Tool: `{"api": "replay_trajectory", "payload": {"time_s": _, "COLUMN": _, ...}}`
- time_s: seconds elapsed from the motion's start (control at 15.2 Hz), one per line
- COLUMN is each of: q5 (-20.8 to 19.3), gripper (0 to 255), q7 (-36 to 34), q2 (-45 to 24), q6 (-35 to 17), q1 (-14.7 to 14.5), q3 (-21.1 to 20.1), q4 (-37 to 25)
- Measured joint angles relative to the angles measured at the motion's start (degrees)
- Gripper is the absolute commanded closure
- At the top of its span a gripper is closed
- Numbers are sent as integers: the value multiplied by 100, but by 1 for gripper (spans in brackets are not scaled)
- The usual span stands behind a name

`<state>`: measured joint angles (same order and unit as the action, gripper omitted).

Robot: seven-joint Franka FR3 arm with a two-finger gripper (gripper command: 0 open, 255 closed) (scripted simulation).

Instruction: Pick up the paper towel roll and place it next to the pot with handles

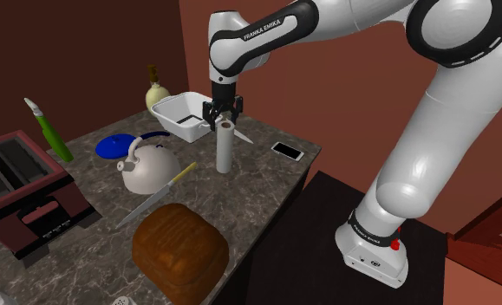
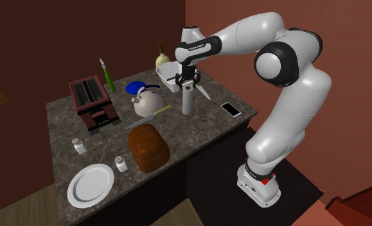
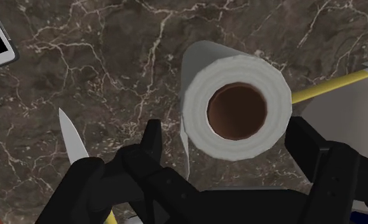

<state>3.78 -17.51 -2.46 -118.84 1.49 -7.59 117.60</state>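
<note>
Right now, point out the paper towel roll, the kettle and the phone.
paper towel roll (image 1: pixel 225 147): shoulder view, middle of its upright side.
kettle (image 1: pixel 151 173): shoulder view, on its rounded body.
phone (image 1: pixel 287 151): shoulder view, centre of its face.

Paper towel roll (image 3: pixel 238 108) between parted pincer (image 3: pixel 227 135)

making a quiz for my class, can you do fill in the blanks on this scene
The paper towel roll stands ___ on the counter.
The open gripper hangs directly ___ it.
The knife beside the kettle has a ___ handle.
Missing: upright; above; yellow
</note>
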Motion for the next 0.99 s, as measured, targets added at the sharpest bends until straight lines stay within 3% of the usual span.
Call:
{"api": "replay_trajectory", "payload": {"time_s": 0.26, "q5": 0, "gripper": 0, "q7": 0, "q2": 0, "q6": 0, "q1": 0, "q3": 0, "q4": 0}}
{"api": "replay_trajectory", "payload": {"time_s": 0.66, "q5": 6, "gripper": 0, "q7": 11, "q2": 190, "q6": 659, "q1": 26, "q3": 23, "q4": -474}}
{"api": "replay_trajectory", "payload": {"time_s": 0.99, "q5": 6, "gripper": 0, "q7": 8, "q2": 201, "q6": 704, "q1": 25, "q3": 23, "q4": -503}}
